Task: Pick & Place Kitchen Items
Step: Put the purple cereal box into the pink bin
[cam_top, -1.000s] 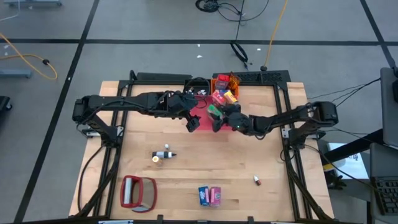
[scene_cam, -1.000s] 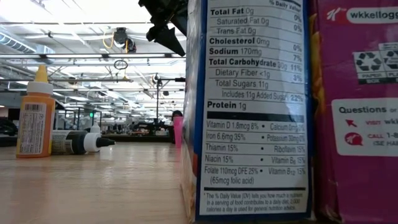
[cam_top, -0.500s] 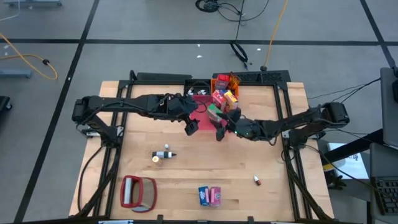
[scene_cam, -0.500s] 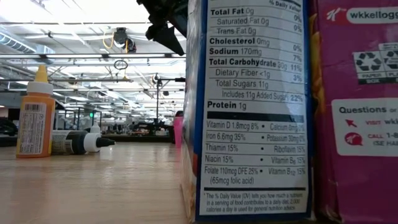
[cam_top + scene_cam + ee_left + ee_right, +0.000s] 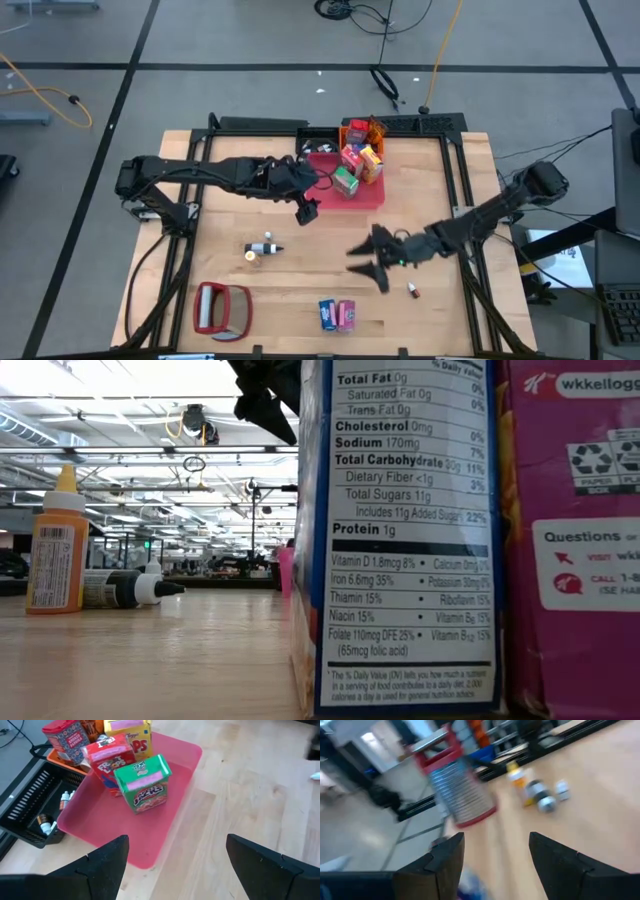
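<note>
A red tray (image 5: 372, 195) at the far middle holds a green carton (image 5: 346, 180), a red carton (image 5: 352, 158) and a yellow carton (image 5: 371, 159), all upright. My left gripper (image 5: 305, 211) hovers open off the tray's near left corner; its wrist view faces the green carton (image 5: 146, 784). My right gripper (image 5: 366, 264) hangs open over bare table right of centre. Blue and pink packets (image 5: 337, 313) stand near the front edge. A small red container (image 5: 412, 290) lies to the right of my right gripper. Small bottles (image 5: 262, 249) lie left of centre.
A red-framed silvery-sided tall object (image 5: 222, 308) stands at the near left corner. An orange container (image 5: 363, 130) and a black basket (image 5: 35, 805) with tiny bottles sit behind the tray. In the low view the blue packet (image 5: 400, 540) and pink packet (image 5: 575, 540) fill the right side.
My right gripper has drawn away from the tray and swung toward the near edge, ending over the table right of centre. The green carton stays upright in the tray. My left gripper has kept near the tray's corner.
</note>
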